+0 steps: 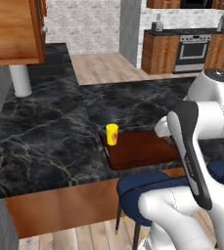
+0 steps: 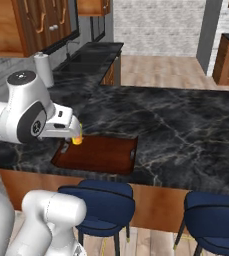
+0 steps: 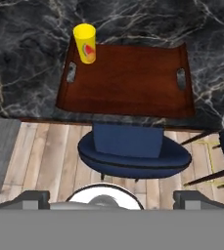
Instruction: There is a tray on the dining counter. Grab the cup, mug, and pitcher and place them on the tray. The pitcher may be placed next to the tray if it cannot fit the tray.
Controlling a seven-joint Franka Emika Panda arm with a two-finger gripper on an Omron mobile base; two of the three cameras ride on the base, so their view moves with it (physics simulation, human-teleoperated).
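Tray (image 3: pixel 128 80) and cup (image 3: pixel 85 43) were the risk, judging near to far. Nearest the base, a blue stool (image 3: pixel 133 149) stood tucked under the wood front edge of the dining counter (image 1: pixel 40 141); a low swing of the arm could clip its backrest. Beyond it the tray lay at the counter's near edge, and the yellow cup stood upright at the tray's 10 o'clock corner, just by the left end handle, so a vessel brought in from that side could topple it. The mug and pitcher could not be made out, so the next reach probably needed the base to drive.

The arm was folded high above the stool, hand tilted down toward the tray. The gripper (image 3: pixel 111 197) stood released, jaws wide, holding nothing.
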